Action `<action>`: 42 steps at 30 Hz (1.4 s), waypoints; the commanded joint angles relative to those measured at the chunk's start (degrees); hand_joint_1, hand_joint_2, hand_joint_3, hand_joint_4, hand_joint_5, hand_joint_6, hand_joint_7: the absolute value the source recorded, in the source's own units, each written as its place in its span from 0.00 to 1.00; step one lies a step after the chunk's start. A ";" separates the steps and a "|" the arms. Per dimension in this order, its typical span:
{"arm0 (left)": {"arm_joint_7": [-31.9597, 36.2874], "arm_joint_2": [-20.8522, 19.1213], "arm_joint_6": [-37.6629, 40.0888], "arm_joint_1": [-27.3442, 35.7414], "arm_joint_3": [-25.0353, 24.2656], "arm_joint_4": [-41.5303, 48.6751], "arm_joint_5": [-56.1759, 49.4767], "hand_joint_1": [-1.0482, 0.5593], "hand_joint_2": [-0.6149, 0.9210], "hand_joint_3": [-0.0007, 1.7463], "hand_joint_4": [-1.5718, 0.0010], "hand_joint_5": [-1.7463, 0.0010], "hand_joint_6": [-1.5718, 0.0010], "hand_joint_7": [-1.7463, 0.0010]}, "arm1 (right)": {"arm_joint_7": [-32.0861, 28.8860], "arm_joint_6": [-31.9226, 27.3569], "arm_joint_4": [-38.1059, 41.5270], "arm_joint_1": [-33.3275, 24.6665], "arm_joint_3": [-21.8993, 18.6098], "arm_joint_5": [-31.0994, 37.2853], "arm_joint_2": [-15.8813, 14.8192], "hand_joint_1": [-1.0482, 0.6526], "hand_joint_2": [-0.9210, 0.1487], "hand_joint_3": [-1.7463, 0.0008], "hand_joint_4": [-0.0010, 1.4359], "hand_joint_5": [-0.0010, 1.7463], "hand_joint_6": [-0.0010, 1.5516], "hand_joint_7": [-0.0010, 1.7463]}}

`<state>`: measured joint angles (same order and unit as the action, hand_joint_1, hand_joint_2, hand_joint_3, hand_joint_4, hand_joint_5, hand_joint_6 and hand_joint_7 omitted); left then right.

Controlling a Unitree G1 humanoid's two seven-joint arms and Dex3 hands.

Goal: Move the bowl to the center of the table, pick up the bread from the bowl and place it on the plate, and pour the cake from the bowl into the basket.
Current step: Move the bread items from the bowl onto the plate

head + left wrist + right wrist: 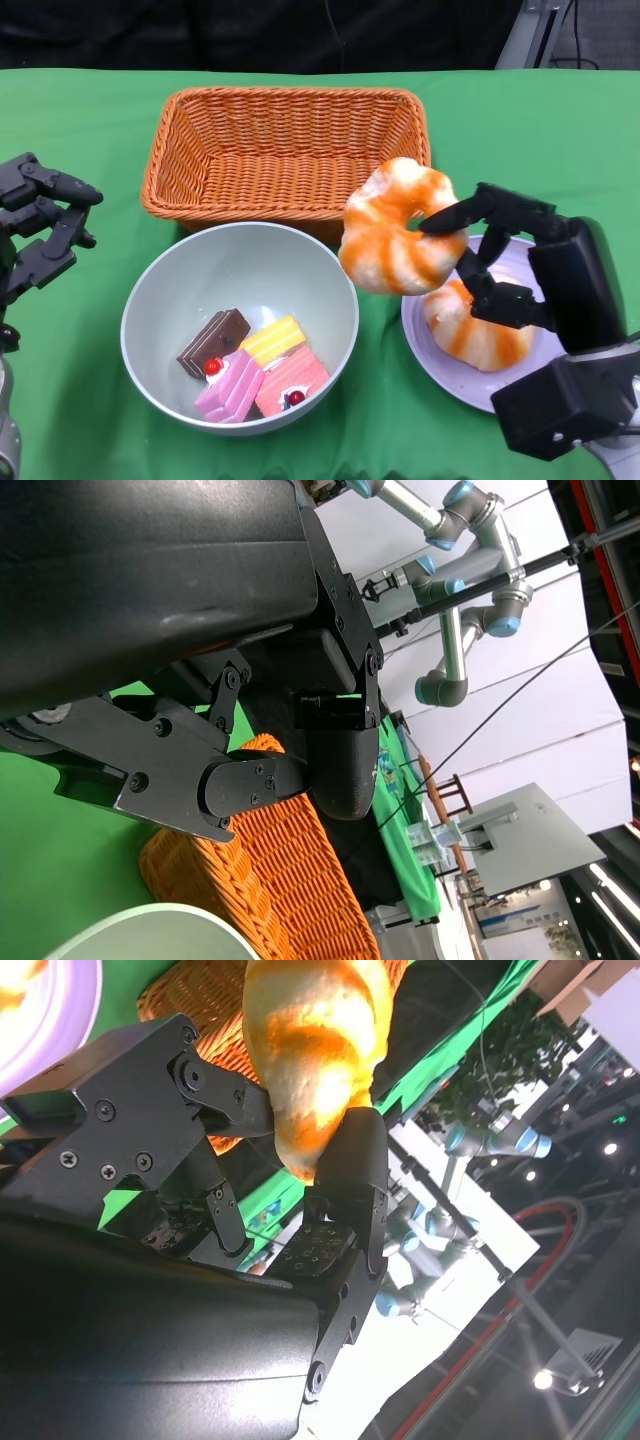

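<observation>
Orange-streaked bread [395, 230] pinched in right robot hand [490, 255], above plate [440, 350] edge

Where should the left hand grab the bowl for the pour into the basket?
By judgement, the bowl's bare rim on its left side, coming in from the left where the closed left hand waits. The cake pieces sit low toward the near side, leaving that wall free. The basket lies just behind the bowl, so a side grip likely lets it tip away from the robot.

Orange-glazed bread [395, 232] aloft between cake-filled bowl [160, 290] and plate [425, 345].
</observation>
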<state>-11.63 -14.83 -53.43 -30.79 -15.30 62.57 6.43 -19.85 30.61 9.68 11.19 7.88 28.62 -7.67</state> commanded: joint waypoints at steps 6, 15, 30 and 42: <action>0.21 -1.67 -0.24 -0.72 0.06 0.77 -0.55 0.60 0.93 0.34 0.45 0.17 0.44 0.41 | 0.60 -0.17 -1.84 -2.43 -4.13 -4.36 -1.21 0.66 0.38 0.43 0.54 1.00 0.52 0.64; -1.41 -1.89 0.82 -0.86 -0.19 0.78 0.48 0.59 0.93 0.34 0.45 0.15 0.43 0.40 | -1.21 -2.12 -1.11 -6.10 -7.44 -3.25 -1.45 0.67 0.29 0.51 0.52 1.00 0.50 0.64; -2.86 -2.04 0.51 -1.23 -0.22 1.41 0.41 0.59 0.92 0.35 0.45 0.16 0.43 0.40 | -1.13 -4.47 6.23 -7.86 -7.31 -2.21 -3.76 0.69 0.21 0.64 0.49 1.00 0.55 0.51; -3.57 -1.93 0.18 -1.02 -0.11 0.90 0.45 0.59 0.92 0.36 0.45 0.15 0.43 0.41 | -1.16 -2.97 14.60 -5.77 -4.54 -0.14 -6.16 0.70 0.13 0.75 0.51 0.89 0.60 0.41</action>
<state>-14.56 -15.56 -52.95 -31.09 -15.44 63.72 6.63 -21.13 27.91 23.89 5.09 3.20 28.26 -12.53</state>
